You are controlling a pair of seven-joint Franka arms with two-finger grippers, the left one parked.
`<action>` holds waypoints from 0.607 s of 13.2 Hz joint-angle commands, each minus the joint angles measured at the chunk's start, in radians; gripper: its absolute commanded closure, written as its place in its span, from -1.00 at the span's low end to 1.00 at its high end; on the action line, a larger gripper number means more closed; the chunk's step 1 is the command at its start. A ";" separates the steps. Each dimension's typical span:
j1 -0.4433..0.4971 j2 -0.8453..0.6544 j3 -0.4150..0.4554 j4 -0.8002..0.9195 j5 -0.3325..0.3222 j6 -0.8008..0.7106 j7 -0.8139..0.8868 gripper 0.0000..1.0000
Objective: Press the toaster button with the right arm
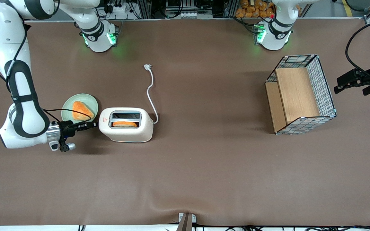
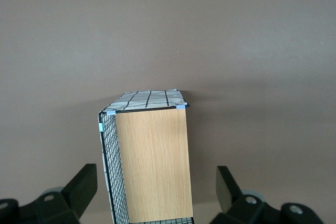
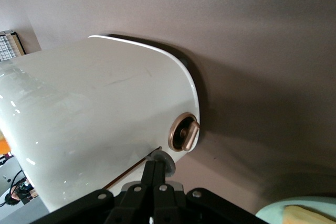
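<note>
Front view: brown table mat (image 1: 204,179) across the whole work surface. Toaster (image 1: 126,124) standing on it, orange slice showing in the lower slot, red triangular warning mark on the narrow end; wording under the mark not legible. White power cord (image 1: 150,93) trailing away from the camera, plug unconnected. Gripper (image 1: 92,124) level with that narrow end, fingers pinched together, tips at the toaster's end. Green plate (image 1: 67,106) with an orange slice (image 1: 81,110) just beside the gripper. Wire basket (image 1: 300,94) with wooden panels toward the parked arm's end.

Left wrist view: wire basket (image 2: 149,161) only, on the mat.

Right wrist view: fingertips (image 3: 155,169) closed, pressed against a small pale button (image 3: 165,160) on the toaster (image 3: 94,124). Bronze-rimmed round knob (image 3: 185,132) just beside it. No readable lettering.
</note>
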 commanded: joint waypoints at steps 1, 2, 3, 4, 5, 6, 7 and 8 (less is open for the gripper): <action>0.000 0.031 0.004 0.026 -0.022 0.014 -0.025 1.00; 0.002 0.019 0.003 0.032 -0.029 0.003 -0.025 1.00; 0.003 0.013 0.001 0.053 -0.052 -0.011 -0.024 0.99; 0.004 0.010 0.001 0.083 -0.072 -0.030 -0.019 0.99; 0.002 0.008 0.001 0.115 -0.089 -0.056 0.005 0.99; 0.002 0.008 -0.002 0.153 -0.109 -0.098 0.034 0.98; 0.000 0.002 -0.002 0.191 -0.138 -0.142 0.058 0.92; -0.003 -0.009 -0.002 0.222 -0.172 -0.168 0.075 0.89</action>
